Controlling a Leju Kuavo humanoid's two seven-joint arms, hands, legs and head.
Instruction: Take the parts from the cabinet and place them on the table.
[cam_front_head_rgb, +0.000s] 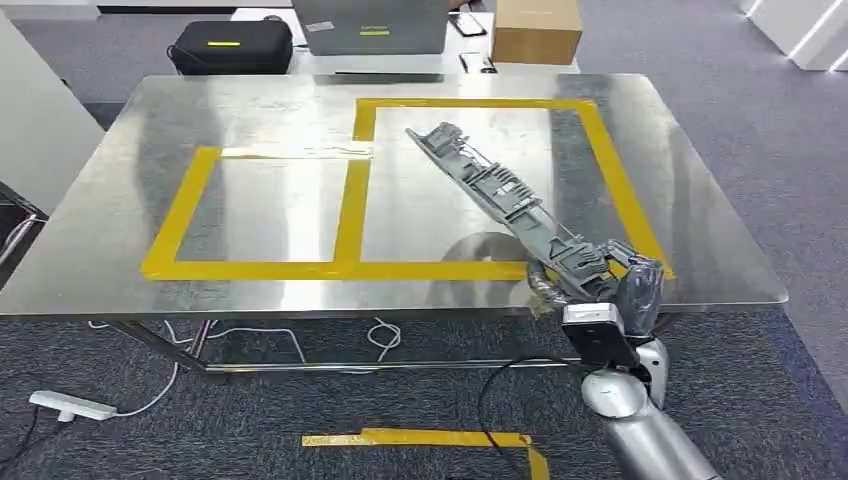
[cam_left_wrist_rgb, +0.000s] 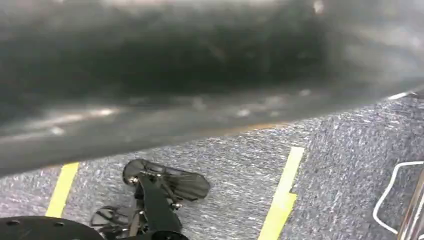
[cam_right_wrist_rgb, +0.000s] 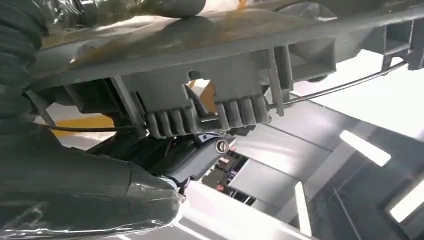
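Observation:
A long grey plastic part (cam_front_head_rgb: 490, 185) lies slantwise over the right yellow-taped rectangle (cam_front_head_rgb: 592, 130) on the steel table (cam_front_head_rgb: 270, 215). My right hand (cam_front_head_rgb: 622, 285) grips its near end at the table's front right edge. In the right wrist view the ribbed underside of the part (cam_right_wrist_rgb: 225, 60) runs above the shiny tabletop, with my thumb (cam_right_wrist_rgb: 75, 185) below it. A gap shows under the near end; whether the far end touches the table I cannot tell. A blurred grey mass (cam_left_wrist_rgb: 200, 65) crosses the left wrist view, and the state of my left hand is unclear.
A second, smaller taped rectangle (cam_front_head_rgb: 180, 210) marks the table's left half, with a pale strip (cam_front_head_rgb: 295, 150) at its far edge. Behind the table stand a black case (cam_front_head_rgb: 232, 45), a laptop (cam_front_head_rgb: 370, 25) and a cardboard box (cam_front_head_rgb: 535, 30). Cables (cam_front_head_rgb: 380, 335) and a power strip (cam_front_head_rgb: 70, 405) lie on the carpet.

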